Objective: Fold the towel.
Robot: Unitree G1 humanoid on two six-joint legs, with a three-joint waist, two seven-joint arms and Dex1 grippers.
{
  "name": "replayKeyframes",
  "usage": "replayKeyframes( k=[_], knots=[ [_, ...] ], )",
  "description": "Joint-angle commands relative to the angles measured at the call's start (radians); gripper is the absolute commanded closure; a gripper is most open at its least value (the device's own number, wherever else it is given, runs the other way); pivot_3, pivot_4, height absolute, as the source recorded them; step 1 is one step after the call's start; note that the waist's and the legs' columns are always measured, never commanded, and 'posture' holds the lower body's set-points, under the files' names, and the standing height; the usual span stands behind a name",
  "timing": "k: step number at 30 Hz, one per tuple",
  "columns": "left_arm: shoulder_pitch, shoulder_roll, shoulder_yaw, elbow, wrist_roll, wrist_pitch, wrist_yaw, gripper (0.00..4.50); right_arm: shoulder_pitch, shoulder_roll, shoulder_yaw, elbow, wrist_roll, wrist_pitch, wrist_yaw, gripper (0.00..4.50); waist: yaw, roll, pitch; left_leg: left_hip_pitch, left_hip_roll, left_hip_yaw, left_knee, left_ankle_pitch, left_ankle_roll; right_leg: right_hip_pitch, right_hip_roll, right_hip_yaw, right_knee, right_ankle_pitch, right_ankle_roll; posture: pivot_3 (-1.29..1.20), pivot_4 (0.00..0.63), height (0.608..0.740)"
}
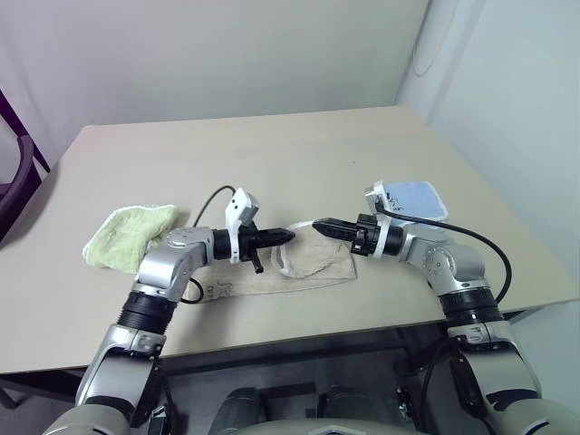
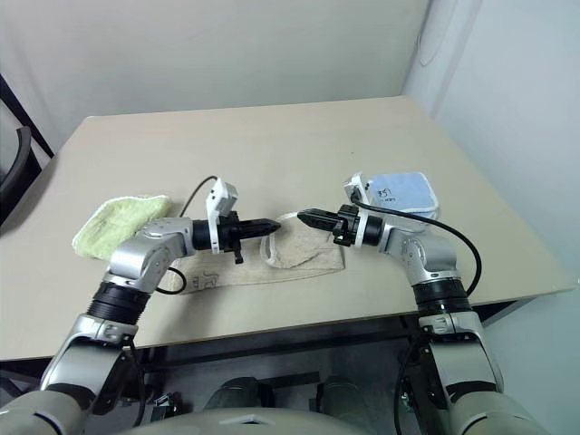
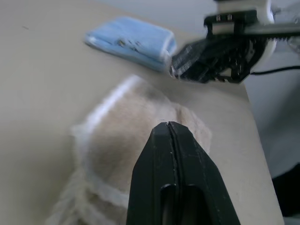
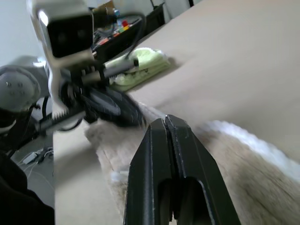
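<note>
The beige towel (image 1: pixel 313 265) lies bunched in a long strip near the table's front edge, its white cord edging (image 3: pixel 110 101) curling up at the right end. Both grippers hover just above that end, pointing at each other with a small gap between their tips. My left gripper (image 1: pixel 289 236) is shut with nothing between its fingers (image 3: pixel 154 154). My right gripper (image 1: pixel 318 224) is also shut and empty, its fingers (image 4: pixel 187 159) pressed together over the towel's pile (image 4: pixel 253 173).
A small light-green folded towel (image 1: pixel 127 234) lies to the left of the beige towel. A light-blue cloth (image 1: pixel 412 199) lies behind my right wrist. The tan table (image 1: pixel 272 154) stretches bare toward the far wall, and its front edge is close below the towel.
</note>
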Motion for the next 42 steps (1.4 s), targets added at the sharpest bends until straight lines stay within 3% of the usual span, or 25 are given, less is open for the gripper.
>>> replayKeyframes(
  k=[1,6,8,12,17,21,24,29,34,35,36,39,42],
  knots=[
    [-0.026,-0.045,-0.05,0.078,0.077,-0.091,-0.01,4.49,-0.031,0.041,0.022,0.111,-0.084,-0.106,-0.038,4.48,0.002,0.0,0.0,0.0,0.0,0.0,0.0,0.0,0.0,0.0,0.0,0.0,0.0,0.0,0.0,0.0,0.0,0.74],
    [0.015,-0.052,-0.204,0.21,0.266,-0.224,-0.027,4.49,0.005,0.082,0.174,0.278,-0.302,-0.29,-0.078,4.48,-0.002,0.0,-0.001,0.0,0.0,0.0,0.001,0.0,0.0,0.0,0.0,0.0,0.0,0.0,0.0,0.0,0.0,0.74],
    [0.056,-0.037,-0.223,0.179,0.267,-0.221,-0.068,4.49,0.014,0.096,0.195,0.305,-0.339,-0.33,-0.081,4.48,-0.003,-0.002,-0.011,0.002,0.0,0.0,0.0,0.0,0.0,0.002,0.0,0.0,0.0,0.0,0.0,0.0,0.0,0.74],
    [0.088,-0.021,-0.191,0.112,0.233,-0.169,-0.096,4.49,0.0,0.108,0.185,0.333,-0.365,-0.369,-0.081,4.48,-0.014,-0.001,-0.014,0.02,0.001,-0.001,-0.004,-0.002,-0.003,0.016,0.0,0.0,-0.002,-0.002,-0.004,0.0,0.0,0.74],
    [0.067,-0.026,-0.105,0.073,0.187,-0.125,-0.067,4.49,-0.033,0.087,0.127,0.293,-0.319,-0.361,-0.018,4.48,-0.021,-0.001,-0.014,0.018,0.001,-0.001,-0.002,-0.002,-0.003,0.016,-0.001,0.0,-0.001,-0.002,-0.004,0.0,0.0,0.74],
    [0.083,0.037,0.033,-0.134,0.029,0.039,-0.081,4.32,-0.067,0.057,0.046,0.208,-0.224,-0.269,0.035,4.49,-0.026,0.0,-0.013,0.01,0.001,-0.001,-0.002,-0.001,-0.001,0.01,-0.001,0.0,0.0,0.0,0.0,0.0,0.0,0.74],
    [0.113,0.101,0.118,-0.276,-0.078,0.166,-0.078,3.63,-0.069,0.044,0.027,0.166,-0.2,-0.226,0.051,3.91,-0.027,0.0,-0.013,0.002,0.001,-0.001,-0.002,0.0,0.0,0.002,-0.001,0.0,0.0,0.002,0.002,0.0,0.0,0.74],
    [0.23,0.277,0.284,-0.466,-0.219,0.344,-0.064,1.86,-0.078,0.028,-0.006,0.115,-0.151,-0.16,0.069,2.25,-0.031,0.001,-0.012,0.001,0.001,-0.001,-0.003,-0.001,-0.001,0.0,-0.001,0.0,0.0,0.002,0.002,0.0,0.0,0.74],
    [0.376,0.341,0.504,-0.582,-0.363,0.503,0.063,0.18,-0.082,0.012,-0.001,0.057,-0.141,-0.121,0.08,0.52,-0.024,0.002,-0.011,0.001,0.0,-0.001,-0.002,-0.001,-0.001,0.0,-0.002,0.0,-0.001,0.0,-0.001,0.0,0.0,0.74],
    [0.41,0.343,0.544,-0.599,-0.375,0.525,0.1,0.0,-0.084,0.009,0.007,0.049,-0.145,-0.115,0.082,0.12,-0.024,0.002,-0.011,0.001,0.0,-0.001,-0.002,-0.002,-0.003,0.001,-0.002,0.0,-0.001,0.0,-0.002,0.0,0.0,0.74],
    [0.438,0.343,0.581,-0.613,-0.395,0.552,0.131,0.0,-0.084,0.005,0.015,0.038,-0.144,-0.102,0.091,0.05,-0.024,0.002,-0.011,0.001,0.0,-0.001,-0.002,-0.002,-0.003,0.001,-0.002,0.0,-0.001,0.0,-0.002,0.0,0.0,0.74],
    [0.519,0.346,0.655,-0.642,-0.408,0.609,0.229,0.0,-0.085,0.007,0.026,0.011,-0.133,-0.068,0.108,0.05,-0.025,0.002,-0.011,0.001,0.0,-0.001,-0.002,-0.002,-0.003,0.001,-0.002,0.0,-0.001,0.0,-0.002,0.0,0.0,0.74],
    [0.551,0.342,0.727,-0.638,-0.512,0.796,0.317,0.0,-0.102,0.023,0.037,0.044,-0.147,-0.055,0.095,0.05,-0.024,0.002,-0.011,0.001,0.0,-0.001,-0.002,-0.002,-0.003,0.0,-0.002,0.0,0.0,0.0,-0.002,0.0,0.0,0.74]
  ],
)
